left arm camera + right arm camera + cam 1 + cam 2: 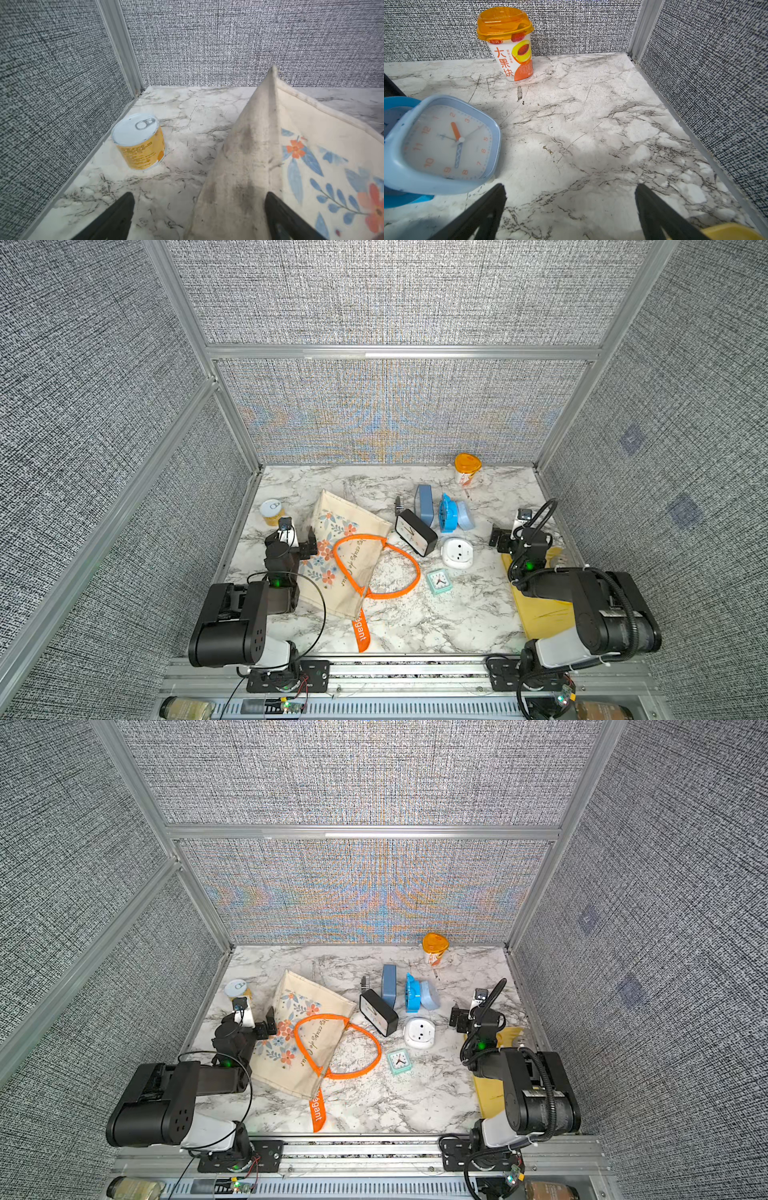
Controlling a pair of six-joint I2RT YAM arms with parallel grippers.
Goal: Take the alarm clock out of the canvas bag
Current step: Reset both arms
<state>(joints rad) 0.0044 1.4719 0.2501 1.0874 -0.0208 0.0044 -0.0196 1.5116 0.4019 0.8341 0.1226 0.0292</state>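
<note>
The canvas bag (345, 556) (299, 1040), cream with a flower print and orange handles (376, 568), lies on the marble table with its left side raised; its inside is hidden. A black alarm clock (415, 533) (378, 1013) stands on the table against the bag's far right corner. My left gripper (292, 537) (249, 1018) (199, 195) is open at the bag's left side, one finger over the table and one over the fabric (239, 166). Open too, my right gripper (517, 531) (473, 1011) (570, 187) hovers over bare marble at the right, beside a light-blue clock (446, 143).
More clocks lie right of the bag: blue-grey (424, 499), bright blue (448, 514), white (457, 553) and small mint (439, 581). A yogurt cup (467, 468) (508, 45) stands at the back wall, a yellow can (272, 512) (141, 143) by the left wall, a yellow envelope (540, 610) under the right arm.
</note>
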